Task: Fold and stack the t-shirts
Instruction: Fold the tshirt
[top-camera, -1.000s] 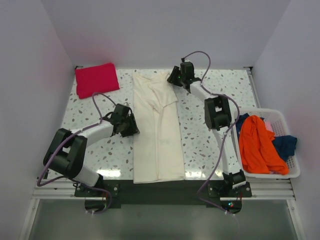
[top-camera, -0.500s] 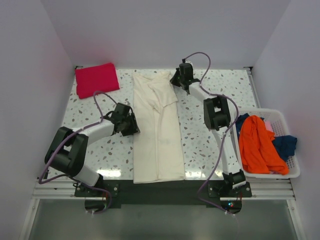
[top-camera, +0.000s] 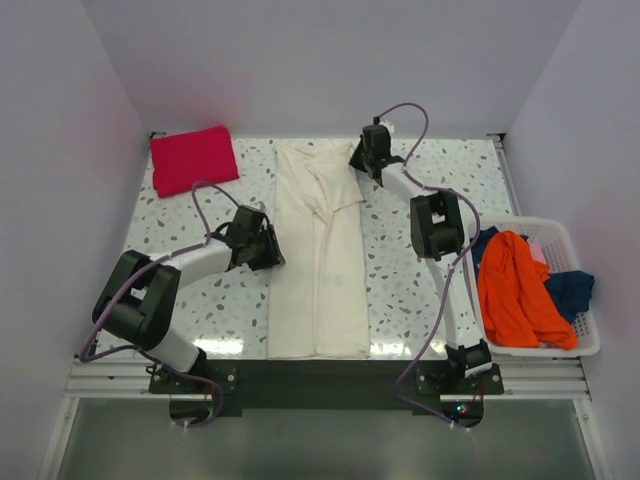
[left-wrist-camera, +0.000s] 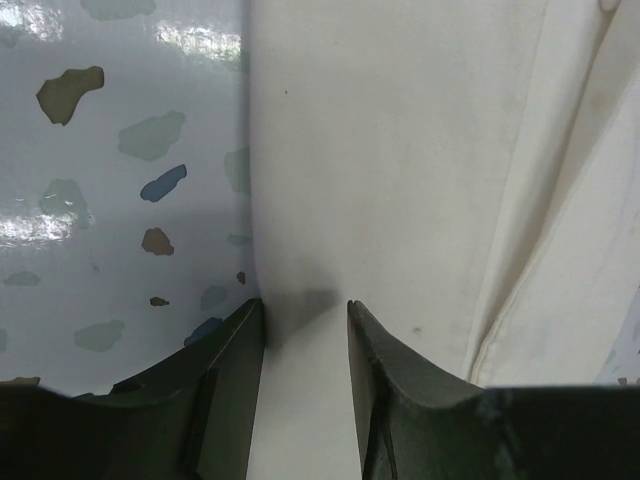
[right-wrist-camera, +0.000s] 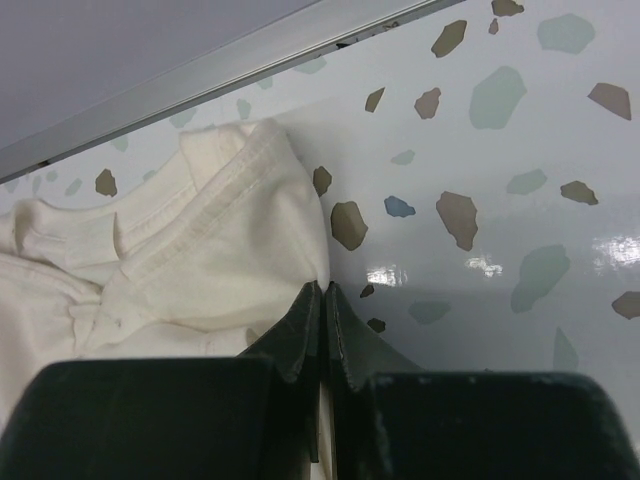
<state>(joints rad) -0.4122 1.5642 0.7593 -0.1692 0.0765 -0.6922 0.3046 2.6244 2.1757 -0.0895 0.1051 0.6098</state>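
The large cream t-shirt (top-camera: 320, 270) lies as a long narrow strip down the middle of the speckled table. My left gripper (top-camera: 268, 248) sits low at its left edge. In the left wrist view that gripper (left-wrist-camera: 305, 305) is open, its jaws straddling the flat cream cloth (left-wrist-camera: 400, 150). My right gripper (top-camera: 366, 160) is at the shirt's far right corner, near the collar. In the right wrist view it (right-wrist-camera: 322, 287) is shut, pinching the edge of the cream cloth (right-wrist-camera: 200, 260). A folded red t-shirt (top-camera: 193, 158) rests at the far left corner.
A white basket (top-camera: 560, 228) stands at the right edge of the table, holding an orange t-shirt (top-camera: 515, 290) and a blue one (top-camera: 572, 288). The metal rail (right-wrist-camera: 250, 50) of the table's far edge and the back wall run close behind my right gripper.
My right gripper has shut on the shirt's far right corner and drawn it a little to the right. The far part of the shirt has shifted right, and my left gripper has followed its left edge.
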